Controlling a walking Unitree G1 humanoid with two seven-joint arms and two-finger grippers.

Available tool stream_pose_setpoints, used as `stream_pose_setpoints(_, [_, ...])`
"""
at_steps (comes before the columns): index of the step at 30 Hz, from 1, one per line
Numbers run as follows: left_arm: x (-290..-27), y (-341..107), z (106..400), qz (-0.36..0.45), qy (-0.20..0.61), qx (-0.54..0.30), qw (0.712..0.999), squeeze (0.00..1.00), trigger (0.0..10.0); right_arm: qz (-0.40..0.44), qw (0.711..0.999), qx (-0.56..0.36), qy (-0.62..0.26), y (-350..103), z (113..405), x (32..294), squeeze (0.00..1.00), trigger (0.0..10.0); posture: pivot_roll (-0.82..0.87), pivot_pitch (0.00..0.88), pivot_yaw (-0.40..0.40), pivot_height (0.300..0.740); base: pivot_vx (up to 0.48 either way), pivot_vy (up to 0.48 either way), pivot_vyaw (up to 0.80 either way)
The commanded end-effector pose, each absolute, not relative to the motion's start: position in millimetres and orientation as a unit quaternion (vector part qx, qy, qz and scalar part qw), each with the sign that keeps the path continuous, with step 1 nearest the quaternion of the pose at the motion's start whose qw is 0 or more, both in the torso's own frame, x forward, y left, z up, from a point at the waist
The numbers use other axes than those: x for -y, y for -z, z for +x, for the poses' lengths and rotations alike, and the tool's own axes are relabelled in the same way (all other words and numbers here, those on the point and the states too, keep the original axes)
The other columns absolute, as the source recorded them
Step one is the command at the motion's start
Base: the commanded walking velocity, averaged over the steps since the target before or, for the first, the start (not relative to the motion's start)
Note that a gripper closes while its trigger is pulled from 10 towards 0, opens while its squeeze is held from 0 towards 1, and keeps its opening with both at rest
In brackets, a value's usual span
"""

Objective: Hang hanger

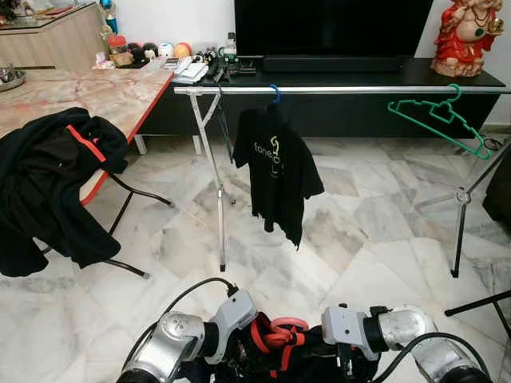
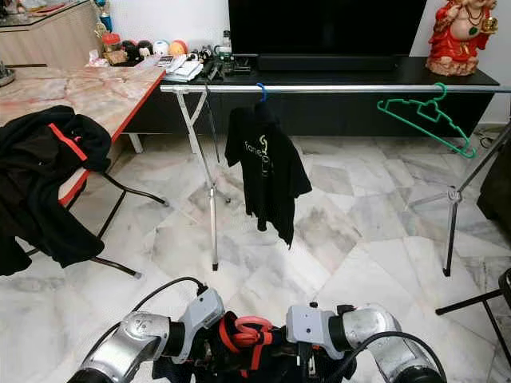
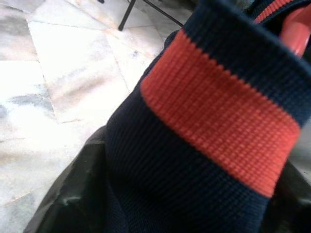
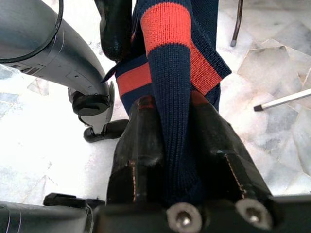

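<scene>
two glossy black right fingers (image 4: 141, 145) tight on ribbed navy-orange knit garment (image 4: 170, 73); left fingers' state unclear

Two silver arms (image 1: 172, 339) with white wrist housings, looping black cables, and black screw-studded fingers (image 4: 141, 155).

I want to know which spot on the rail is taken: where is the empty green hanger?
The green hanger hangs tilted at the right end of the rail, right of the black shirt, below the red statue.
</scene>
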State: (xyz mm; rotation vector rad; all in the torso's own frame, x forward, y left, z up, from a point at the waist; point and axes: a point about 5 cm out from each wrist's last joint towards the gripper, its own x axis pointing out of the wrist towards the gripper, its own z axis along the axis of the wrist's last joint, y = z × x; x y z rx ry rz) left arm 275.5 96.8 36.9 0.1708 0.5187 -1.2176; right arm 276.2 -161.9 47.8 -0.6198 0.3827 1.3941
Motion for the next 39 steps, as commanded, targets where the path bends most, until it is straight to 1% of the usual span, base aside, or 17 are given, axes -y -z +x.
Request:
stream_pose_setpoints(1, [-96.7, -34.9, 275.5, 0.083, 0.562, -0.245, 0.786, 0.0, 0.0, -0.273, 0.722, -0.125, -0.624, -63.0, 283.7, 155.1, 0.0, 0.0, 0.01, 0.074, 0.013, 0.74, 0.0, 0.0, 0.0])
stream_pose_setpoints(8, [-96.3, -39.7, 280.0, 0.054, 0.548, -0.226, 0.803, 0.0, 0.0, -0.242, 0.745, -0.112, -0.612, -68.6, 287.1, 156.2, 0.0, 0.0, 0.01, 0.074, 0.013, 0.74, 0.0, 0.0, 0.0])
stream_pose_setpoints(12, [-100.1, -42.3, 282.4, 0.04, 0.542, -0.22, 0.81, 0.0, 0.0, -0.225, 0.75, -0.108, -0.613, -70.3, 286.7, 156.4, 0.0, 0.0, 0.01, 0.074, 0.013, 0.74, 0.0, 0.0, 0.0])
stream_pose_setpoints(16, [-101.6, -44.9, 282.8, 0.028, 0.545, -0.213, 0.811, 0.0, 0.0, -0.183, 0.758, -0.101, -0.618, -73.4, 284.5, 156.5, 0.0, 0.0, 0.01, 0.068, 0.013, 0.74, 0.0, 0.0, 0.0])
stream_pose_setpoints(18, [-100.8, -45.1, 282.1, 0.029, 0.549, -0.212, 0.808, 0.0, 0.0, -0.172, 0.758, -0.101, -0.622, -74.1, 283.5, 156.8, 0.0, 0.0, 0.01, 0.064, 0.013, 0.74, 0.0, 0.0, 0.0])
stream_pose_setpoints(20, [-98.0, -45.7, 279.3, 0.032, 0.566, -0.212, 0.796, 0.0, 0.0, -0.159, 0.752, -0.102, -0.631, -75.5, 281.5, 156.8, 0.0, 0.0, 0.01, 0.063, 0.012, 0.74, 0.0, 0.0, 0.0])
stream_pose_setpoints(26, [-97.7, -46.4, 279.0, 0.058, 0.574, -0.211, 0.789, 0.0, 0.0, -0.153, 0.737, -0.117, -0.648, -75.7, 278.5, 158.9, 0.0, 0.0, 0.01, 0.059, 0.009, 0.74, 0.0, 0.0, 0.0])
stream_pose_setpoints(37, [-103.4, -51.7, 283.5, 0.104, 0.569, -0.194, 0.793, 0.0, 0.0, -0.15, 0.732, -0.125, -0.653, -78.0, 278.1, 161.7, 0.0, 0.0, 0.01, 0.068, 0.005, 0.74, 0.0, 0.0, 0.0])
stream_pose_setpoints(38, [-104.3, -52.1, 284.9, 0.112, 0.564, -0.192, 0.795, 0.0, 0.4, -0.149, 0.732, -0.125, -0.653, -78.2, 278.1, 161.7, 0.0, 0.0, 0.01, 0.069, 0.006, 0.74, 0.0, 0.0, 0.0])
stream_pose_setpoints(39, [-104.8, -52.3, 285.8, 0.118, 0.561, -0.19, 0.797, 0.0, 0.4, -0.149, 0.732, -0.125, -0.653, -78.3, 278.2, 161.7, 0.0, 0.0, 0.01, 0.069, 0.006, 0.74, 0.0, 0.0, 0.0])
